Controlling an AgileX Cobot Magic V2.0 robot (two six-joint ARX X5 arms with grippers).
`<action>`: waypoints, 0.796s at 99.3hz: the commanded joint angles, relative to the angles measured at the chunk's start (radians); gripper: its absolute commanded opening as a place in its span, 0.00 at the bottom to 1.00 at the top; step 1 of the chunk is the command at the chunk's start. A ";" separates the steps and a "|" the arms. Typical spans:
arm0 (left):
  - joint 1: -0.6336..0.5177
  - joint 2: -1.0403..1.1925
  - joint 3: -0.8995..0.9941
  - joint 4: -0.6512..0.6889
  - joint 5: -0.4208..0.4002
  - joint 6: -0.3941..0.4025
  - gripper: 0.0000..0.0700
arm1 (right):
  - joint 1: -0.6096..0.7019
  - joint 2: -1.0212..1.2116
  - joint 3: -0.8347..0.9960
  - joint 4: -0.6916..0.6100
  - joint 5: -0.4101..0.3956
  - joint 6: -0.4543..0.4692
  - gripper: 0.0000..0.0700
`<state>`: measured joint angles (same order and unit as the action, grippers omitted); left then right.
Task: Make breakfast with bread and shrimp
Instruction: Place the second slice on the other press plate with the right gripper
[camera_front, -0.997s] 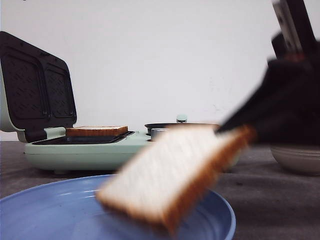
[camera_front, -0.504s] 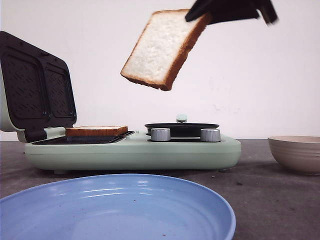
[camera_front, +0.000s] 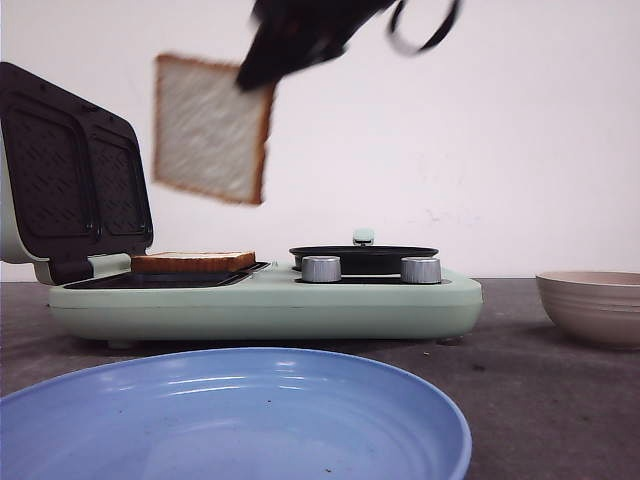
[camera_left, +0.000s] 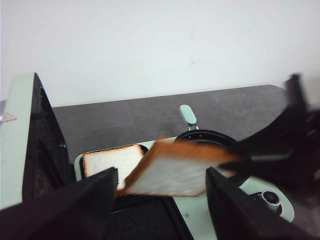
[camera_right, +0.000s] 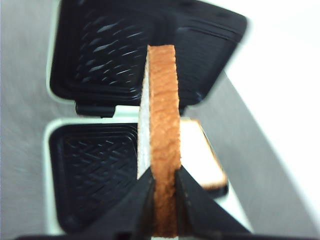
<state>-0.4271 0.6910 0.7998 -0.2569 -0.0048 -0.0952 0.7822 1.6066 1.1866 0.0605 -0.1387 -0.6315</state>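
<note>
White bread, two slices: one (camera_front: 210, 128) pinched in right gripper (camera_right: 164, 192), one (camera_front: 193, 262) on sandwich maker (camera_front: 265, 300).

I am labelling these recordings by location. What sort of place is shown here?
Probably a staged kitchen test bench, not a real home kitchen: a mint-green breakfast maker with open sandwich plates and a small pan sits on a bare grey table before a plain white wall, with a blue plate in front.

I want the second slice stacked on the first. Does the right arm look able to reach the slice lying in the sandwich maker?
Probably yes: the lid stands open, nothing covers the lying slice, and the right gripper holds its bread in the air above.
</note>
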 joint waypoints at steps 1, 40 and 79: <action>-0.005 0.002 0.011 0.011 -0.008 0.008 0.45 | 0.026 0.048 0.026 0.072 0.015 -0.167 0.00; -0.005 0.002 0.011 0.011 -0.029 0.031 0.45 | 0.060 0.226 0.026 0.197 0.095 -0.375 0.00; -0.005 0.002 0.011 0.011 -0.029 0.031 0.45 | 0.065 0.249 0.026 0.159 0.127 -0.307 0.00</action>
<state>-0.4271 0.6907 0.7998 -0.2573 -0.0296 -0.0700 0.8371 1.8332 1.1942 0.2279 -0.0147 -0.9852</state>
